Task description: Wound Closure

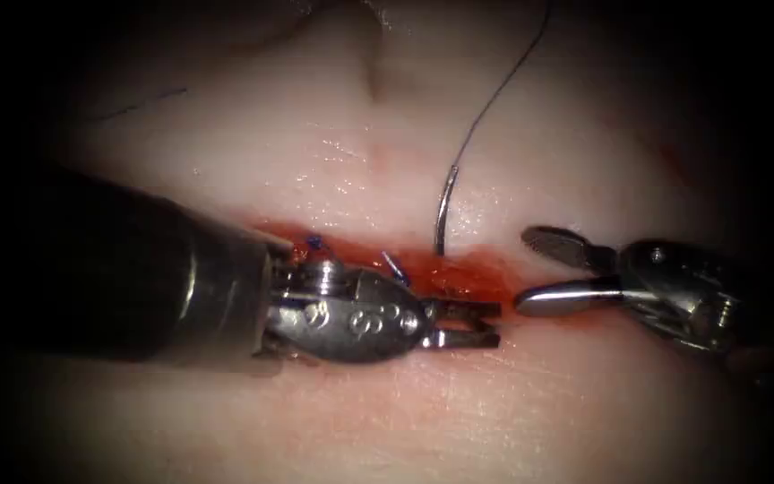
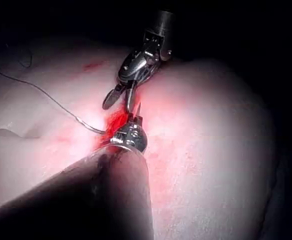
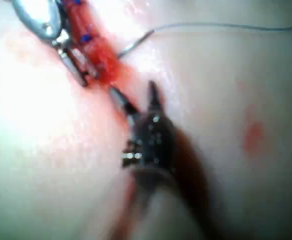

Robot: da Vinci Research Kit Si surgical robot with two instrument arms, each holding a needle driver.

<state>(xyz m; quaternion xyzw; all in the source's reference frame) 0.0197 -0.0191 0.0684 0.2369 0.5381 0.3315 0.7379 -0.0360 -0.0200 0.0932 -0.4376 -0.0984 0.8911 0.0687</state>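
Observation:
The tissue (image 1: 387, 421) has a red, wet cut (image 1: 459, 273) running across the endoscope view. The curved needle (image 1: 443, 211) stands with its tip sunk in the cut's far edge, and neither tool holds it. Dark thread (image 1: 494, 94) trails up from its tail. My left tool (image 1: 475, 324) lies over the cut's left part, jaws a little open on nothing. My right tool (image 1: 539, 269) comes in at the cut's right end, jaws wide open and empty. The needle (image 3: 133, 45) lies to the left of my right tool (image 3: 136, 97). The needle (image 2: 88, 125) and my left tool (image 2: 136, 120) show in the left wrist view.
Short blue thread ends (image 1: 394, 265) of earlier stitches stick up from the cut beside the left tool's wrist. Red fluid (image 1: 481, 269) pools between the two tools. A thin dark strand (image 1: 150, 100) lies on the tissue at the far left.

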